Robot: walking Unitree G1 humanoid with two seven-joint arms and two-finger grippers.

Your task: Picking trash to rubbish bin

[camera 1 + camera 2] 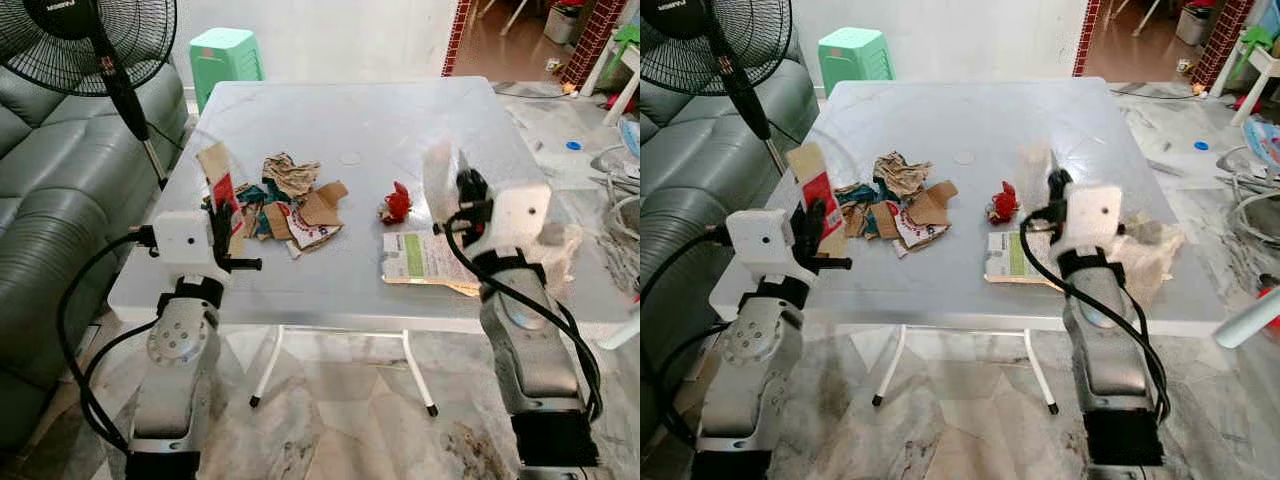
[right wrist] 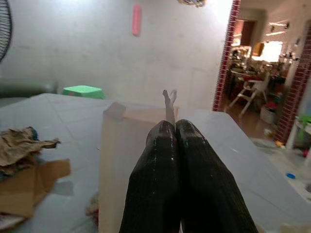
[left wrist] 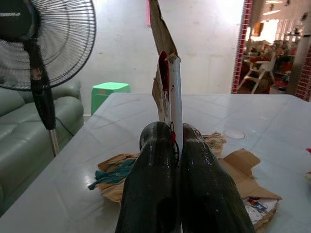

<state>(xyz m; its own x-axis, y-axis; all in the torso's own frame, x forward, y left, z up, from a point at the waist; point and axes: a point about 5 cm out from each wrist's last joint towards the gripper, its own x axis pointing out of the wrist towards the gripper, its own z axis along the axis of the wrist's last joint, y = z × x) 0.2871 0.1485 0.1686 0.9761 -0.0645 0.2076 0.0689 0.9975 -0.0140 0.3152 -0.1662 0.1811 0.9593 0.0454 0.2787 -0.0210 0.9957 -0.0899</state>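
Holding trash in both grippers, the pick step looks done. Left gripper has jaws clamped on a stiff torn cardboard strip; right gripper pinches a thin translucent plastic wrapper. More crumpled scraps lie mid-tabletop. Next, carrying both to a bin.

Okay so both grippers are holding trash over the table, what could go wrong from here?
The left gripper pinches a tall cardboard scrap near its middle; it could tip or slip out while the robot walks. The right gripper holds a flimsy clear plastic bag by a thin fold, which may pull free. No rubbish bin is in sight, so the carry may be long.
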